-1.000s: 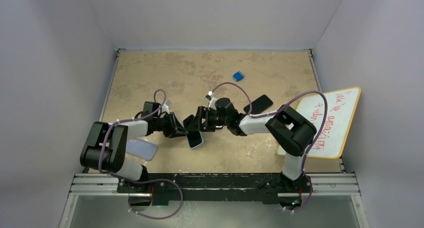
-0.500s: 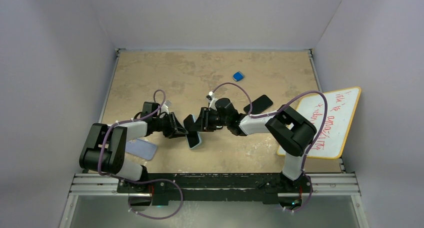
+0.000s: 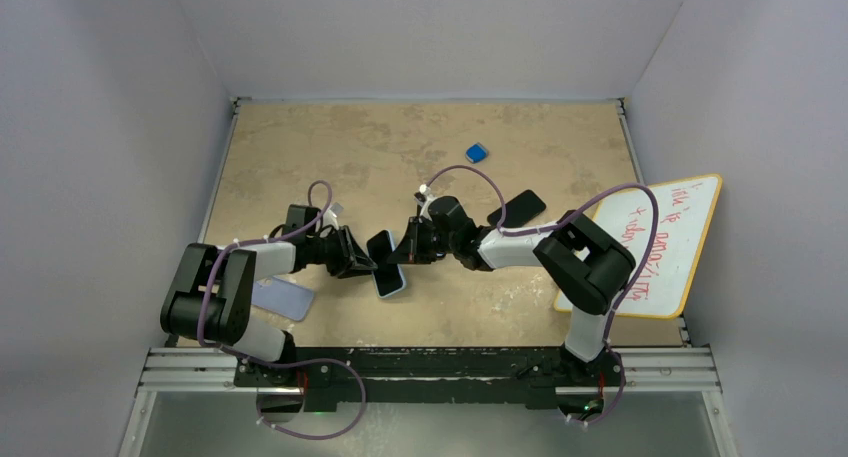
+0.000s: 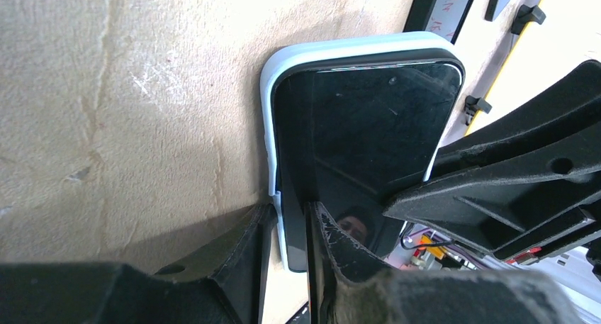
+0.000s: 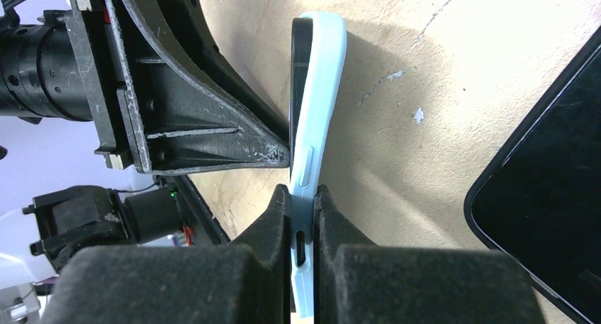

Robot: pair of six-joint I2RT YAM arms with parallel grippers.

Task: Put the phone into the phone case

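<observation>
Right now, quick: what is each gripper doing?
Left gripper: fingers part open astride the edge of the phone and phone case together.
Right gripper: fingers closed on the phone case.

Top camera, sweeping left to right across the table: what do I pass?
Spare pale-blue case → left tool → cased phone → right tool → small blue block → bare black phone → whiteboard.

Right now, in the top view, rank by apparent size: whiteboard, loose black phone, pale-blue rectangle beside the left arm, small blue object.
1. Whiteboard, clearly largest.
2. Loose black phone and pale-blue rectangle: unranked, since the left arm hides part of the rectangle.
3. Small blue object, smallest.
</observation>
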